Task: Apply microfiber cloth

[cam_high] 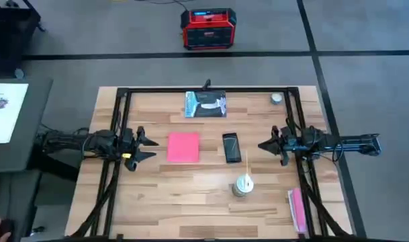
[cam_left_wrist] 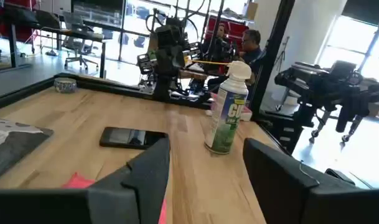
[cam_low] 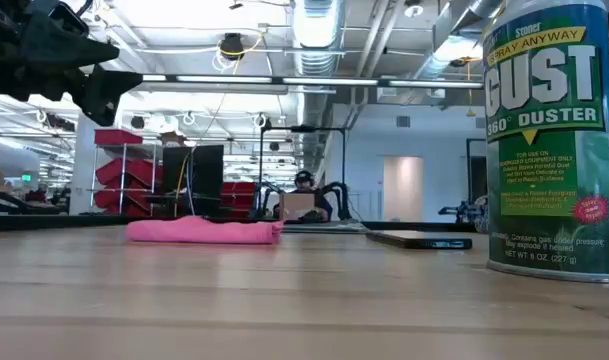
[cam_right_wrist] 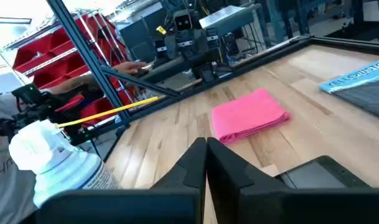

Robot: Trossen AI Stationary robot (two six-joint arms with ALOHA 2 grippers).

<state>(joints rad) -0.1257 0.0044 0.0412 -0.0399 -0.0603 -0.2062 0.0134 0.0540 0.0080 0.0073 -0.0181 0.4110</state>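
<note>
Cloth: the microfiber cloth [cam_high: 183, 147] lies flat on the wooden worktop [cam_high: 191, 202], a pink-red square near the middle, a little toward the left arm's side. Nothing holds it or touches it. From table height it shows as a low, slightly rumpled pink strip [cam_low: 205, 231]; the right wrist view shows it folded, with a soft rounded edge [cam_right_wrist: 249, 115].
Phone: a black phone [cam_high: 232, 147] lies just beside the cloth on the right arm's side, apart from it, screen up.
Left end effector: the left end effector [cam_high: 148, 146] hangs over the worktop's left part, pointing at the cloth and stopping near its edge. Fingers spread wide — the left wrist view shows a broad gap between them [cam_left_wrist: 150, 168], with nothing gripped.
Right end effector: the right end effector [cam_high: 262, 145] sits over the right part, pointing toward the phone. In the right wrist view its two fingers [cam_right_wrist: 189, 165] meet with no gap between them — closed, holding nothing.
Spray can: a duster can [cam_high: 242, 185] with a thin yellow straw stands upright, nearer the front edge than the phone, between the phone and the front rail.
Packet: a blue and grey printed packet [cam_high: 205, 104] lies at the back edge, behind the cloth.
Small round thing: a small pale disc [cam_high: 277, 98] sits at the back right corner; too small to tell what it is.
Pink oblong: a narrow pink object with a pale edge [cam_high: 297, 210] lies at the front right.
Floor beyond: a red and black box [cam_high: 208, 29] stands on the grey floor behind the worktop.
</note>
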